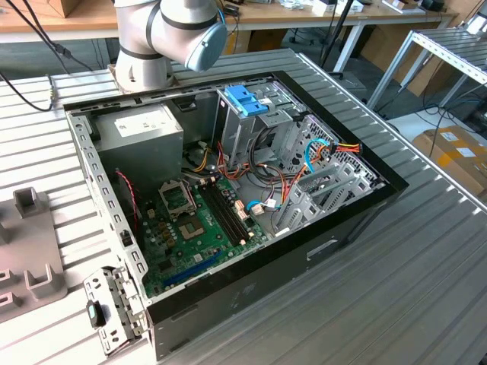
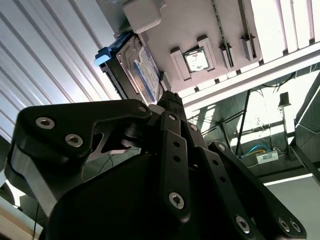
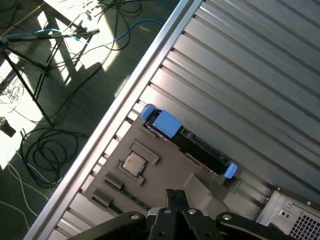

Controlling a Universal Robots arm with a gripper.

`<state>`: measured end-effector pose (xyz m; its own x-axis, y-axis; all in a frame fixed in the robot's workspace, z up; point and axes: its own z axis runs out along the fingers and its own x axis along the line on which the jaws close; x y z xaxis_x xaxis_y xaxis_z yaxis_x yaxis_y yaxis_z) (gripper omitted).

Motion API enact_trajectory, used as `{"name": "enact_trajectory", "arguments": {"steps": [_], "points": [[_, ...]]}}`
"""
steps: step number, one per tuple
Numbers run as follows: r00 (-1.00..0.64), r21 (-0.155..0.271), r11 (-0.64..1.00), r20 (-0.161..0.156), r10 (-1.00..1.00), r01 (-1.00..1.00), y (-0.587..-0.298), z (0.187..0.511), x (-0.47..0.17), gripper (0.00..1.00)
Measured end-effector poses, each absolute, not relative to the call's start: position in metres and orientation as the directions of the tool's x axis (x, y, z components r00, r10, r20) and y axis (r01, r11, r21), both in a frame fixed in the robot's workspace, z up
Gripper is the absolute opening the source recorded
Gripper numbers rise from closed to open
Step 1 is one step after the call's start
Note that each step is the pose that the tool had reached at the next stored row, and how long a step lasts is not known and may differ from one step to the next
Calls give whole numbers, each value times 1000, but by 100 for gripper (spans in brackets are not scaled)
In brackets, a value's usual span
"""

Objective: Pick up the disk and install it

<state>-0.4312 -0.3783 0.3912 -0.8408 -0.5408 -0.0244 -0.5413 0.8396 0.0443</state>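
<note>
**A:** How is your gripper sitting?

**B:** My gripper (image 3: pixel 175 194) is hanging with its two fingers pressed together, and I am gripping nothing.

**A:** And the disk?

**B:** The disk (image 3: pixel 197 145) is standing on its long edge in a grey holder (image 3: pixel 160 182). In the first wrist view it is lying near my fingertips but apart from them. Its blue tab (image 3: pixel 163 122) is sitting at the end farther from the computer case (image 3: pixel 295 220).

**A:** Is anything else resting in that holder?

**B:** A chip (image 3: pixel 133 163) is lying flat in a square seat, just beside the disk.

**A:** What is lying around it?

**B:** The holder is resting on a ribbed metal table (image 3: pixel 250 75), near its edge. Past that edge, cables (image 3: pixel 47 150) are coiling on the floor.

**A:** And farther out?

**B:** In the exterior view my arm (image 1: pixel 171 34) is standing beside the case. The case is lying open, and a blue bracket (image 1: pixel 247 99) is sitting on top of the metal cage inside it.
</note>
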Motion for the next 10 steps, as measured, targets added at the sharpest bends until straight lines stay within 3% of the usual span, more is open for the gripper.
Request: {"name": "enact_trajectory", "arguments": {"steps": [10], "points": [[-815, 44, 813, -24, -580, -580, -378, 391, -431, 11]]}}
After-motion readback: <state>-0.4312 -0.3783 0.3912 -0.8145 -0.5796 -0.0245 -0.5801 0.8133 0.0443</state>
